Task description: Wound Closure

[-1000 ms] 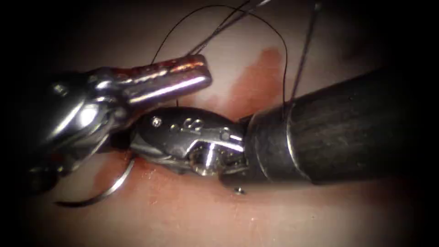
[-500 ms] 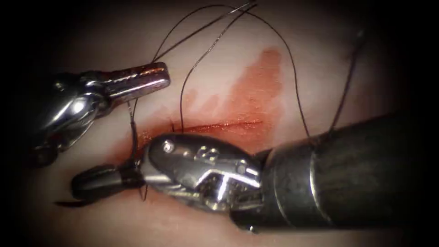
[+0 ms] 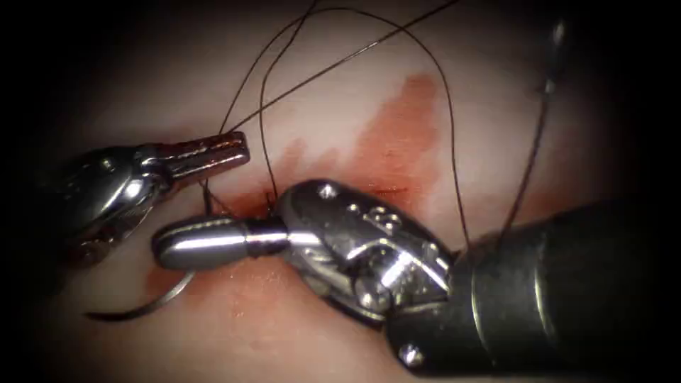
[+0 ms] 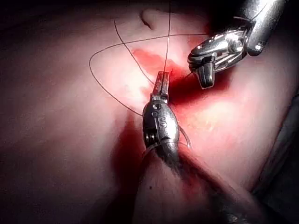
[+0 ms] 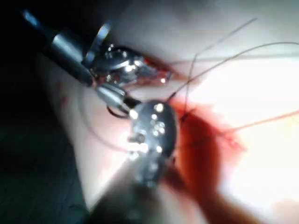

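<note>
left tool (image 3: 237, 149): jaws closed, seemingly gripping the thread (image 3: 447, 120) just left of the cut (image 3: 386, 190).
right tool (image 3: 170, 242): jaws closed, lying across the cut's left end; cannot tell whether they are pinching anything.
needle (image 3: 152, 303): lying on the tissue (image 3: 340, 92) at lower left, neither tool holding it; upper end hiding under the right jaws, so cannot tell if it is in the tissue.
step (judgement): thread handling, loops arching over the red fluid (image 3: 401, 128).
next (judgement): calling for steady tension, avoiding snagging the needle.
</note>
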`<control>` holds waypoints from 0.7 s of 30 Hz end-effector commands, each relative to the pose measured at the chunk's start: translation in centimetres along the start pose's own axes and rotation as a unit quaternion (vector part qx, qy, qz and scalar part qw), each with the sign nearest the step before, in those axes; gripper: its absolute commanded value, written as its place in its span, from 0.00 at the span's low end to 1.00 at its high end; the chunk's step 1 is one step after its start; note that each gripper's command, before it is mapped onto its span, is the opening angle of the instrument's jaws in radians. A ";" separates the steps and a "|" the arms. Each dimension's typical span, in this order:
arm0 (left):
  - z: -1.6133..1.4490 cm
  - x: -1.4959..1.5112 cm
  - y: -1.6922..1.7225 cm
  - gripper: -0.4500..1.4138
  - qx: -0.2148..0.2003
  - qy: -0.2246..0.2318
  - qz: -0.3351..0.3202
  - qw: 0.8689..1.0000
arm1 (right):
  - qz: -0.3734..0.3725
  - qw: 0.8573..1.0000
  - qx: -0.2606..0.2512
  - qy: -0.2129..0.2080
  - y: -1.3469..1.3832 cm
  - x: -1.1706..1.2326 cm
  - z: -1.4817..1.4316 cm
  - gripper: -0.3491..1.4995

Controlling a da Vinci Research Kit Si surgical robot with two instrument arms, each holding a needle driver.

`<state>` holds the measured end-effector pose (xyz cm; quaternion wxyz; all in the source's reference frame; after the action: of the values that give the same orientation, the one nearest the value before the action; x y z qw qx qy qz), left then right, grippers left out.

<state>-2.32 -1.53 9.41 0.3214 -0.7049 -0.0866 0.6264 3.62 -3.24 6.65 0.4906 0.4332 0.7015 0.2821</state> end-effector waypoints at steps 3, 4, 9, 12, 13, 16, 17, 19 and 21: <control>0.00 -0.07 0.03 0.00 0.009 0.011 -0.003 1.000 | 0.009 1.000 -0.019 0.021 0.05 -0.05 -0.02 0.36; -0.02 -0.06 0.04 0.00 0.012 0.016 -0.003 1.000 | 0.016 0.999 -0.025 0.029 0.06 -0.04 -0.04 0.43; -0.08 -0.03 0.13 0.00 0.025 0.042 -0.006 0.999 | 0.026 0.996 -0.049 0.065 0.13 -0.04 -0.16 0.44; -0.18 -0.01 0.23 0.00 0.044 0.079 -0.012 0.996 | 0.026 0.994 -0.064 0.081 0.15 -0.04 -0.20 0.44; -0.19 -0.01 0.25 0.00 0.046 0.085 -0.014 0.995 | 0.027 0.994 -0.067 0.083 0.16 -0.04 -0.21 0.43; -0.25 -0.01 0.31 0.00 0.054 0.111 -0.027 0.992 | 0.023 0.992 -0.078 0.091 0.20 -0.06 -0.23 0.39; -0.26 -0.02 0.35 0.00 0.058 0.114 -0.028 0.991 | 0.026 0.992 -0.083 0.096 0.22 -0.06 -0.25 0.39; -0.25 -0.05 0.39 0.00 0.061 0.115 -0.028 0.991 | 0.029 0.990 -0.089 0.101 0.24 -0.04 -0.27 0.39; -0.23 -0.10 0.43 0.00 0.057 0.115 -0.030 0.991 | 0.028 0.989 -0.096 0.108 0.27 -0.02 -0.28 0.39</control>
<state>-2.22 -1.97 9.21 0.3876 -0.7507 -0.0347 0.5338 3.39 -3.08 6.94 0.4430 0.3692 0.7066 0.4102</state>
